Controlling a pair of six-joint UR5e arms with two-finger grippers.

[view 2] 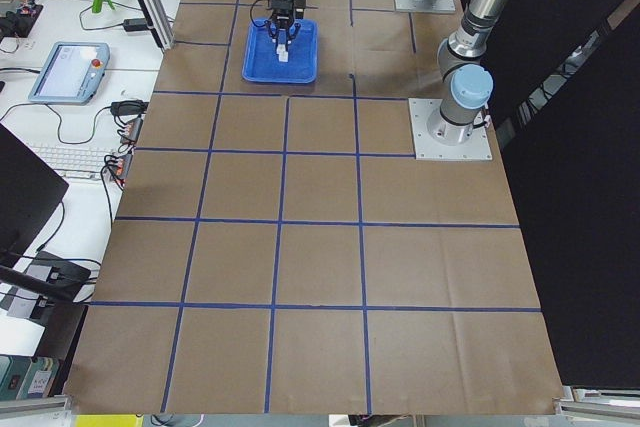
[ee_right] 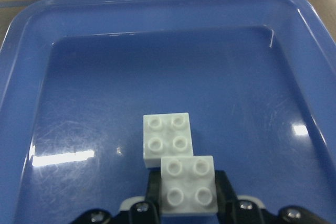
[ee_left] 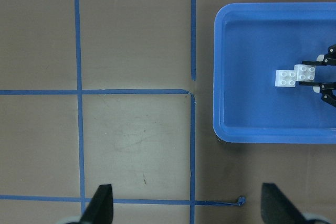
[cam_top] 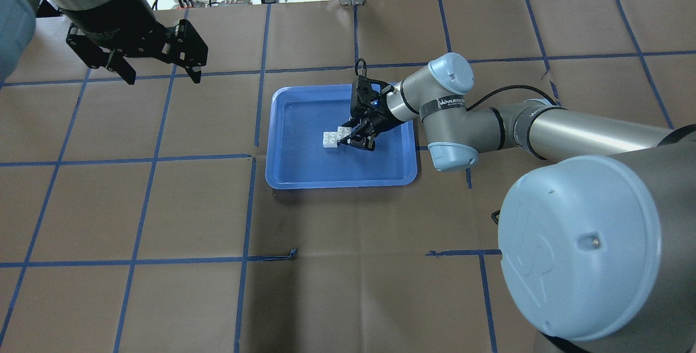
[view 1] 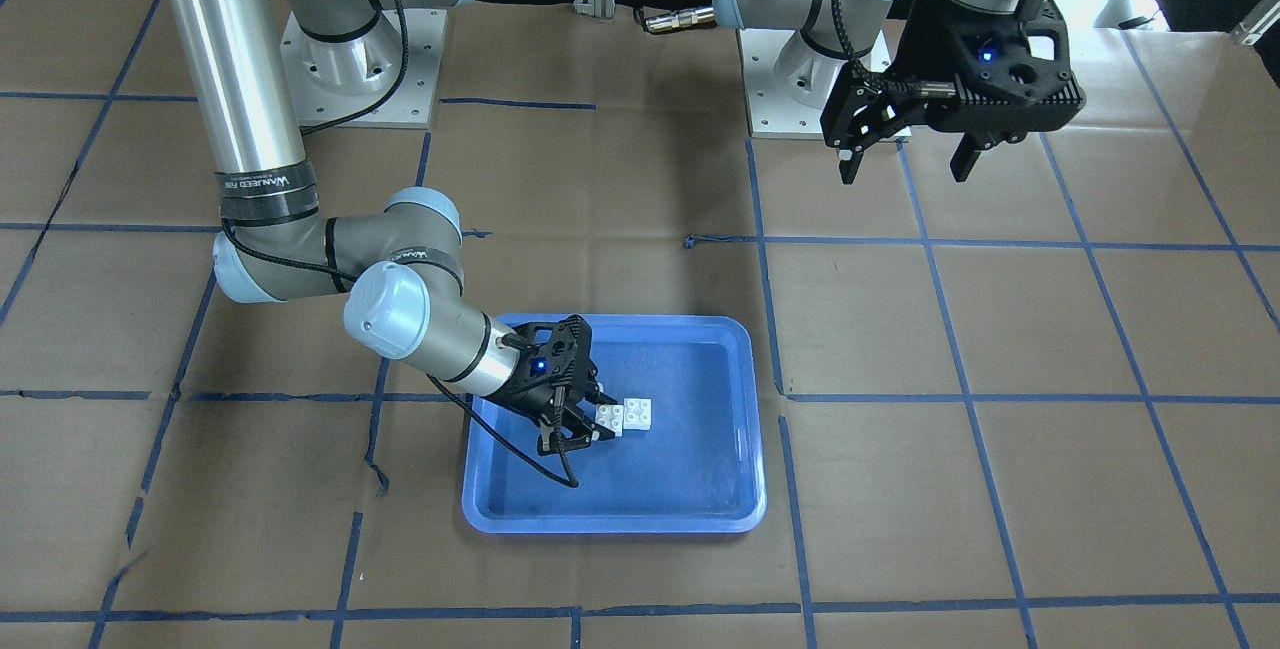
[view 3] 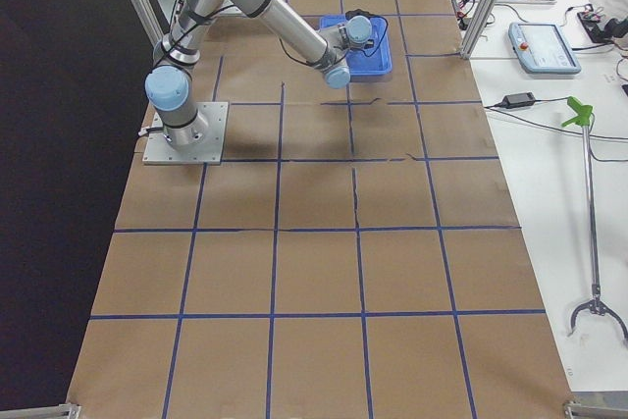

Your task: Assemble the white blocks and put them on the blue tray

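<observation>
Brown paper table (cam_top: 163,206), tape grid (cam_top: 109,262), blue tray (cam_top: 304,119)

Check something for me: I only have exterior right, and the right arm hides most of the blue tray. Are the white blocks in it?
Observer: Yes. Both white blocks sit inside the blue tray, diagonally offset from each other.
Operator: Is the right gripper holding one?
Observer: Yes. The right gripper is shut on one white block, with a finger on each side of it. The second white block is outside the grip.
Operator: Where is the left gripper?
Observer: The left gripper is open and empty, raised above the table, well away from the tray.
</observation>
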